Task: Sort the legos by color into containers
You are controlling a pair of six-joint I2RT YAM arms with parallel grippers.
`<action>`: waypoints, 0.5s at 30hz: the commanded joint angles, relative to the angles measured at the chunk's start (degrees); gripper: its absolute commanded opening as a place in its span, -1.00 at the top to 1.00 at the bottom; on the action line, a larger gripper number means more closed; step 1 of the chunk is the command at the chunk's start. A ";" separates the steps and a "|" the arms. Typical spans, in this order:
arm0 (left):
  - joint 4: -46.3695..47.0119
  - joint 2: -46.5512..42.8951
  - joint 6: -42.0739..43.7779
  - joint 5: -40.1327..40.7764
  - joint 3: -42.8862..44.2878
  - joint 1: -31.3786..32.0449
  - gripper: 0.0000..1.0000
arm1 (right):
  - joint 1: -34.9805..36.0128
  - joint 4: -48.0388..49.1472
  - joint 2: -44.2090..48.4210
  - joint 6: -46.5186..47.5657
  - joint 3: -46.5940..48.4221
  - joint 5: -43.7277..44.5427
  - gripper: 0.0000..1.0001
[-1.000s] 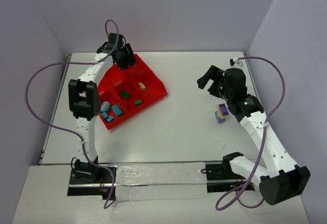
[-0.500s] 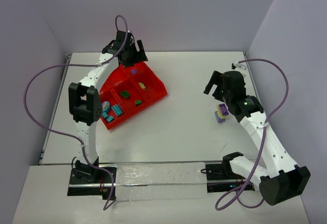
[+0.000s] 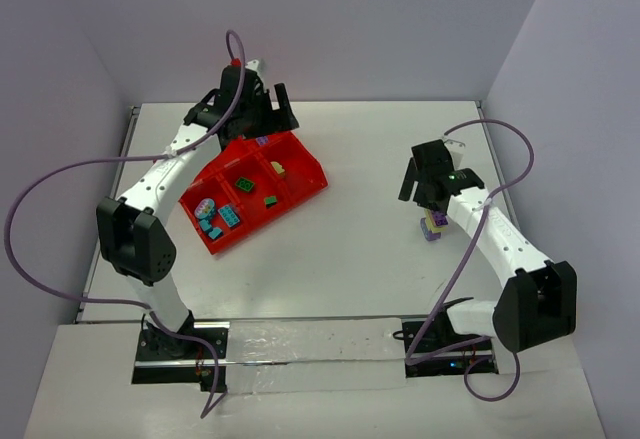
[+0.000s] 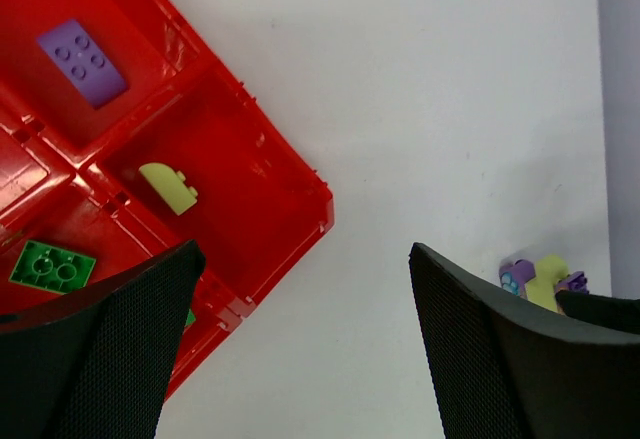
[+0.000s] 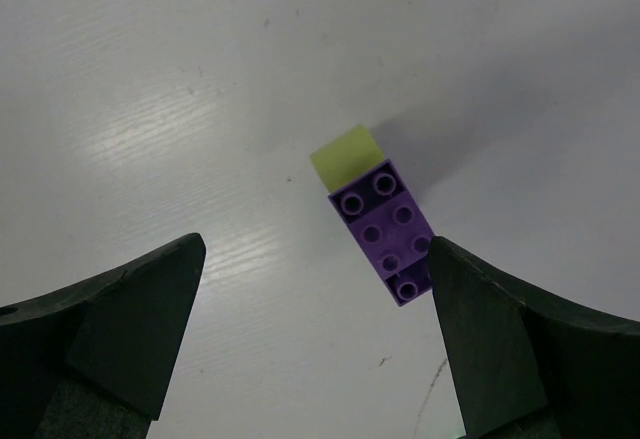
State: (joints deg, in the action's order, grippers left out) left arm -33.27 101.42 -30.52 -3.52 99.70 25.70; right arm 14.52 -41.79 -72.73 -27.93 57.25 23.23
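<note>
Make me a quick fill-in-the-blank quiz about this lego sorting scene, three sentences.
The flat purple studded brick lies in a compartment of the ___ plastic tray.
The right gripper hovers above a purple-topped lego clump on the table with its jaws ___.
The left gripper, above the tray, holds ___.
Missing: red; open; nothing.

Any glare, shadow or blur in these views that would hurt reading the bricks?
Top external: even soft light, sharp, though bricks in the red tray are tiny. Left wrist: sheen on the tray walls, purple brick crisp. Right wrist: streaky glare on the table left of the purple and yellow-green clump, which throws a soft shadow up and right; studs sharp.
</note>
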 commanded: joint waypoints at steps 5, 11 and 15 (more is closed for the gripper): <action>-0.40 1.02 0.96 -0.03 0.79 -0.04 -0.84 | -2.11 -0.33 -0.45 -1.57 -1.84 6.09 -1.00; -0.91 1.63 1.38 0.27 1.06 -0.04 -0.84 | -4.96 3.63 0.41 0.85 -6.00 1.16 -1.00; -1.39 1.75 1.68 0.68 1.09 -0.04 -0.84 | -6.66 6.51 2.00 2.87 -8.53 -2.92 -0.98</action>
State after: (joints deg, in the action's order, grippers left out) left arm -34.26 102.64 -30.14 -3.40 98.85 25.63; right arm 9.26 -39.66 -72.84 -27.25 50.29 23.12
